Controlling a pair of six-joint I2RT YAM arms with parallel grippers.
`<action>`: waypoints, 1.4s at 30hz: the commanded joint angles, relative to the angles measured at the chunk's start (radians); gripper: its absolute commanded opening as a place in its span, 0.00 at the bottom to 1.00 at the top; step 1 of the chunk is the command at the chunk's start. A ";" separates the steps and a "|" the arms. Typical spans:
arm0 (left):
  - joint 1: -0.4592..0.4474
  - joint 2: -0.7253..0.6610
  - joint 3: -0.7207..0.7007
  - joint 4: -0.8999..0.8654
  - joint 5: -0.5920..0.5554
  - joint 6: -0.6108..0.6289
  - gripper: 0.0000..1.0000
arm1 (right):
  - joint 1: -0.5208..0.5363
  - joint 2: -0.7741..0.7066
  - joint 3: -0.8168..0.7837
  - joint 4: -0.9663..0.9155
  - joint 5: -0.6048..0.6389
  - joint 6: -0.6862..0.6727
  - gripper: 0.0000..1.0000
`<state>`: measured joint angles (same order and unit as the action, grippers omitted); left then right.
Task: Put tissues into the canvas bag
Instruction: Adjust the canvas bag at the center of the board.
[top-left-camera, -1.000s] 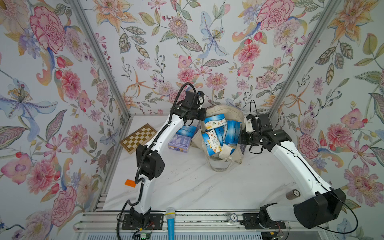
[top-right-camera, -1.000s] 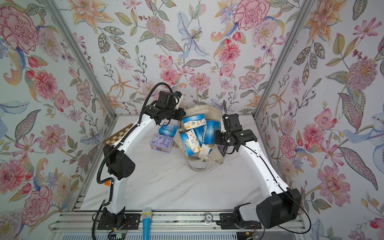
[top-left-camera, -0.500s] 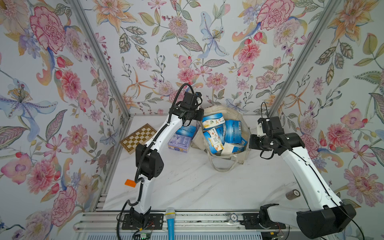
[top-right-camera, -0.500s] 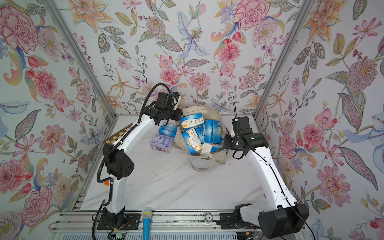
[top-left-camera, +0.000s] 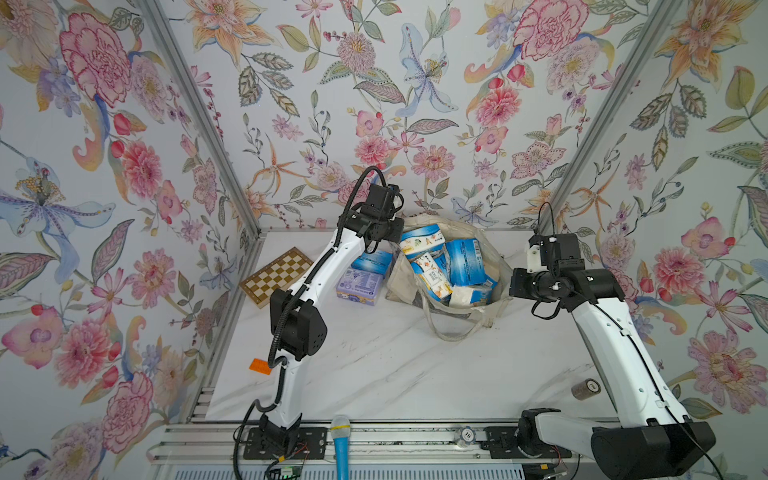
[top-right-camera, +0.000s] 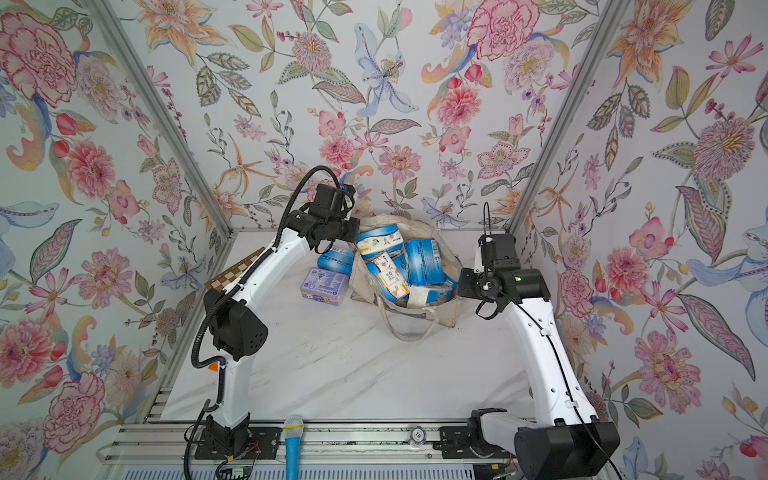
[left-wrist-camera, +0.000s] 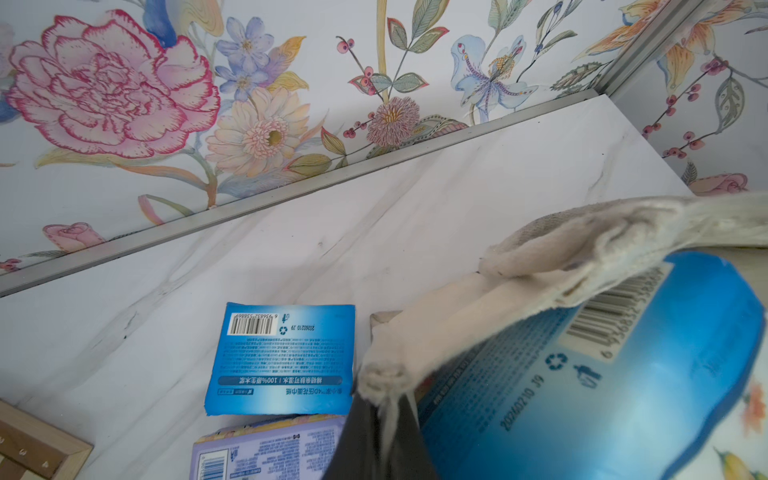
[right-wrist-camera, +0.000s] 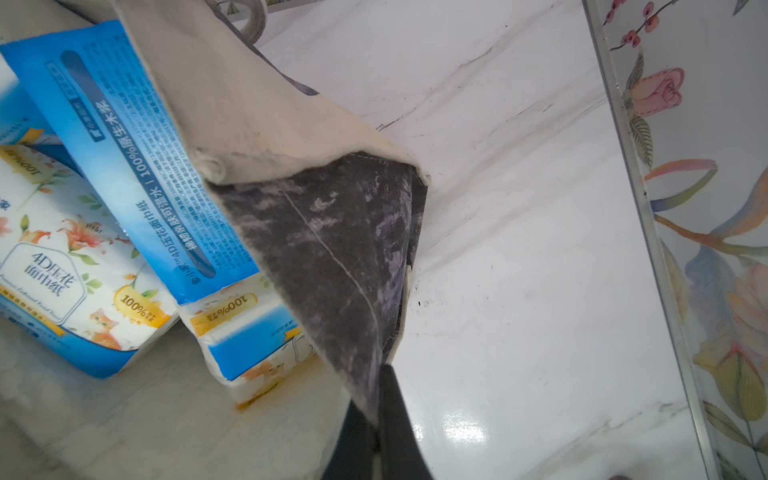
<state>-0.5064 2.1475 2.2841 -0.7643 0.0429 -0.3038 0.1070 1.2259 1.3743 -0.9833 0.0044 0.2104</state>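
bag-holding step: left gripper (left-wrist-camera: 384, 409) pinches the canvas bag (top-left-camera: 400, 282) at its left rim, right gripper (right-wrist-camera: 381, 372) nips the grey-printed right rim; the mouth gapes upward, long axis running gripper to gripper. most tissues (top-left-camera: 466, 259) sit inside; a blue pack (top-left-camera: 371, 261) and lavender pack (top-left-camera: 359, 286) lie flat beside it, so one arm likely must release and fetch them

the left end effector (left-wrist-camera: 384, 419) and right end effector (right-wrist-camera: 380, 415) show only as dark stubs cut by their wrist views' edges, half wrapped in canvas bag (top-left-camera: 397, 282) cloth; in both top views they sit in sight at the ends of the arms. lower tissues (top-left-camera: 467, 262) lie buried, uncountable. at the left edge of the worktop (top-right-camera: 332, 374), the left arm (top-right-camera: 266, 266) covers most of the chessboard (top-right-camera: 235, 272) in a top view.
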 joint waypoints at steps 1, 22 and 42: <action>0.066 0.022 0.067 -0.071 -0.314 0.061 0.08 | -0.058 -0.063 0.033 -0.123 0.132 -0.034 0.00; 0.040 -0.003 -0.059 0.132 0.061 -0.012 0.66 | 0.000 -0.030 0.047 -0.051 0.033 -0.013 0.00; 0.118 -0.362 -0.517 0.154 -0.096 -0.045 0.86 | 0.014 0.008 0.091 -0.015 -0.010 -0.046 0.00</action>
<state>-0.4297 1.8259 1.8408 -0.5739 0.0769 -0.3309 0.1280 1.2335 1.4132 -1.0058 -0.0341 0.1860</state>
